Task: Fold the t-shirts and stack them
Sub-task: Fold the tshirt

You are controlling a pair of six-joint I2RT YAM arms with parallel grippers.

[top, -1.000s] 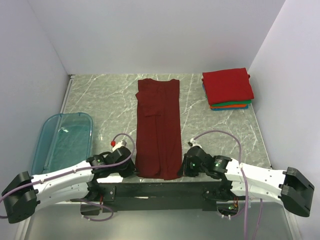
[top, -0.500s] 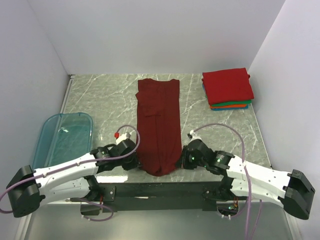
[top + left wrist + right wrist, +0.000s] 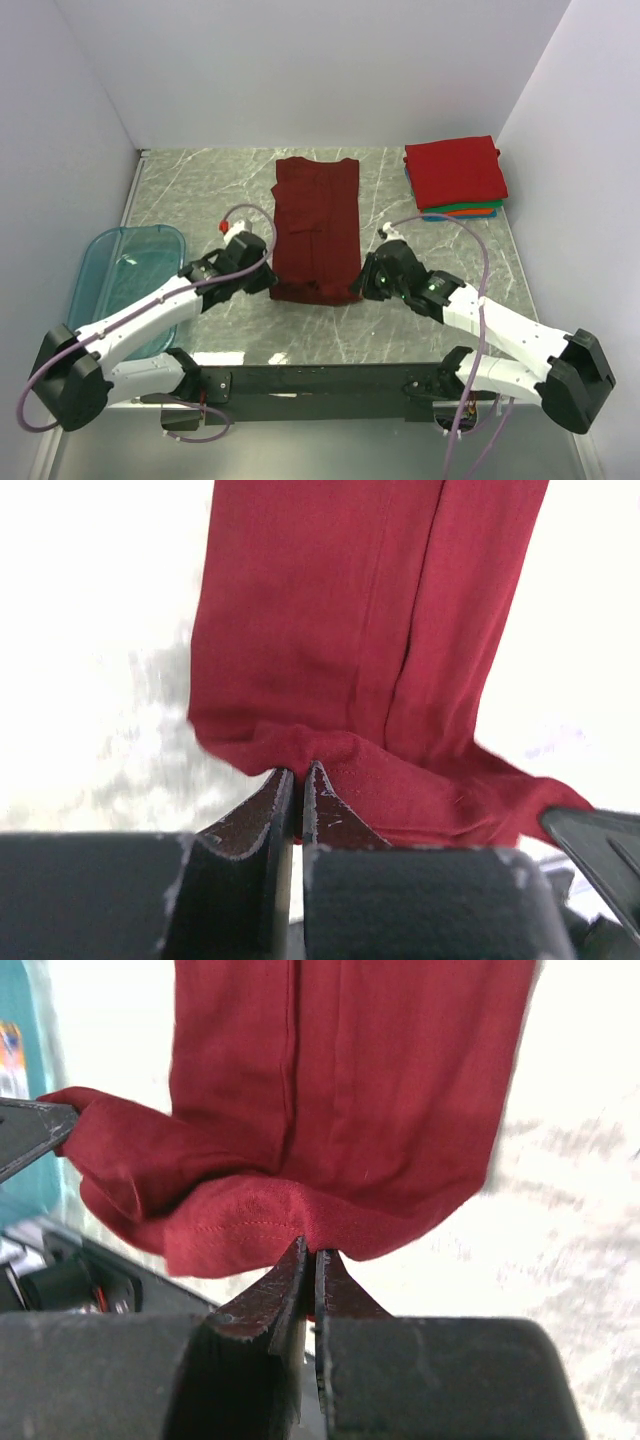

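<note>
Hem of maroon tee (image 3: 316, 215) pinched by L gripper (image 3: 298, 778) & R gripper (image 3: 310, 1252).

Top view: fingertips of left gripper (image 3: 271, 283) and right gripper (image 3: 359, 288) too small to make out against maroon t-shirt (image 3: 316, 225) hem.
Stack: green t-shirt (image 3: 466, 206), orange t-shirt (image 3: 472, 212) and blue t-shirt (image 3: 432, 217) covered by red t-shirt (image 3: 455, 172); edges only showing.
Wrist views: maroon t-shirt cut off at top edge; table (image 3: 100, 630) washed out, blurred.
Right wrist view: teal bin (image 3: 25, 1130) cut off at left edge.
</note>
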